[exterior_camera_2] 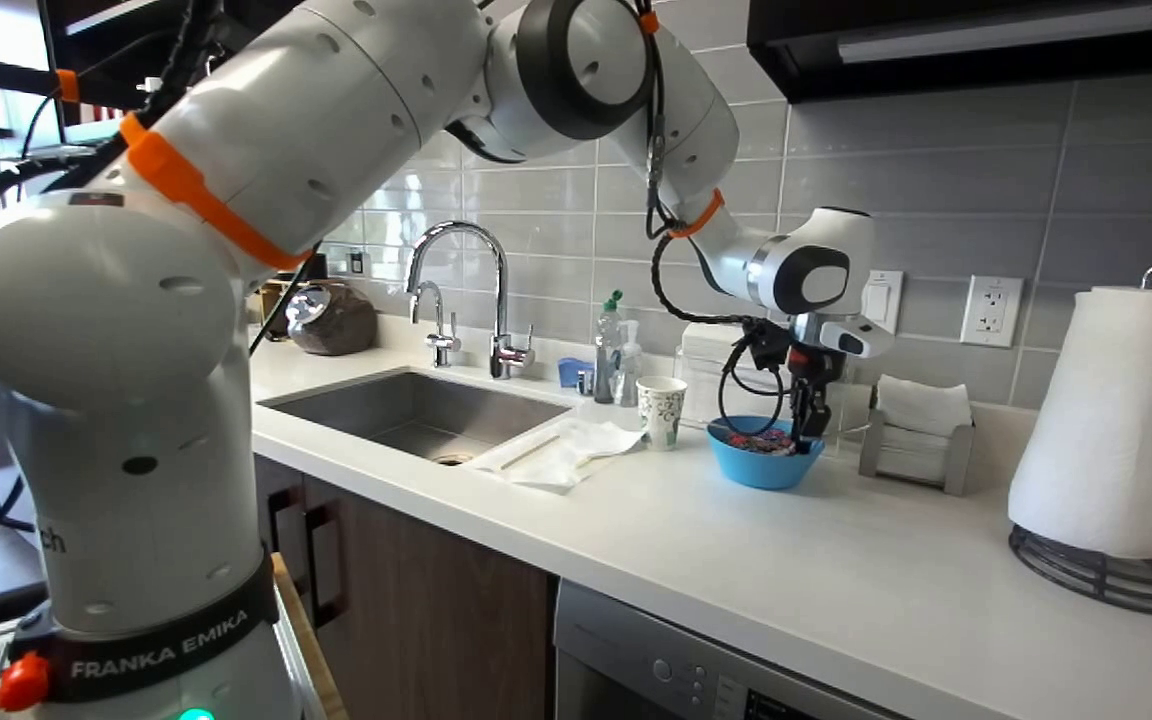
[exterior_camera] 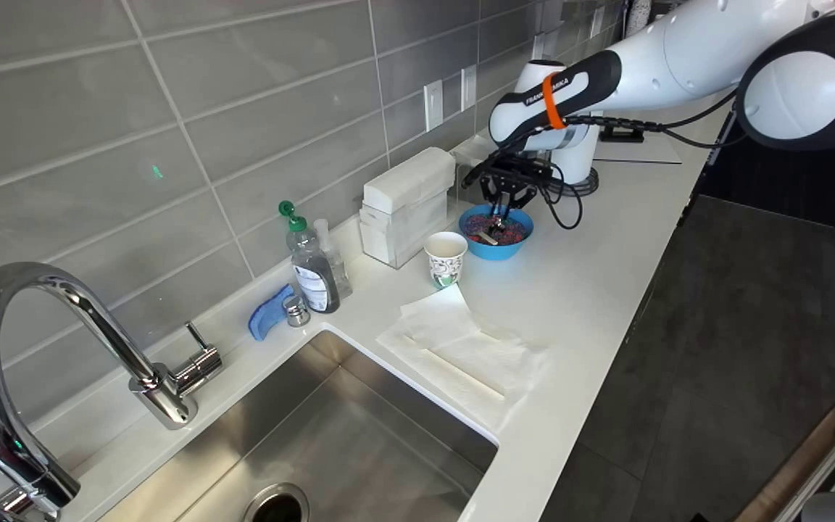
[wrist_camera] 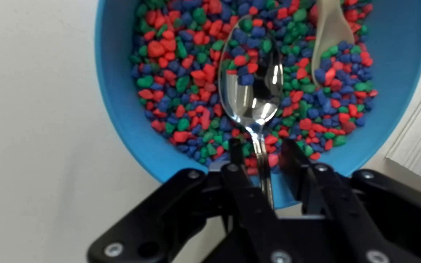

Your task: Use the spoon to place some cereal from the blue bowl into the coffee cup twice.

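Observation:
The blue bowl (wrist_camera: 117,91) stands on the white counter and shows in both exterior views (exterior_camera: 493,251) (exterior_camera_2: 758,470). It holds the cereal (wrist_camera: 199,76), small red, blue and green bits. A shiny metal spoon (wrist_camera: 250,98) lies on the cereal, some bits in its tip, its handle toward my gripper. My gripper (wrist_camera: 263,148) is low over the bowl (exterior_camera: 501,215) (exterior_camera_2: 808,435). Its fingers are apart on either side of the spoon's handle, with gaps visible. The coffee cup (exterior_camera: 446,261) (exterior_camera_2: 661,415), white with a green pattern, stands upright beside the bowl. Its inside bottom is hidden.
A pale utensil (wrist_camera: 333,33) also lies in the bowl. Paper towels (exterior_camera: 486,355) with thin sticks lie by the sink (exterior_camera: 388,435). A clear box (exterior_camera: 406,210), green-capped bottle (exterior_camera: 312,272) and blue sponge holder (exterior_camera: 270,312) stand along the wall. A paper-towel roll (exterior_camera_2: 1106,430) stands farther along.

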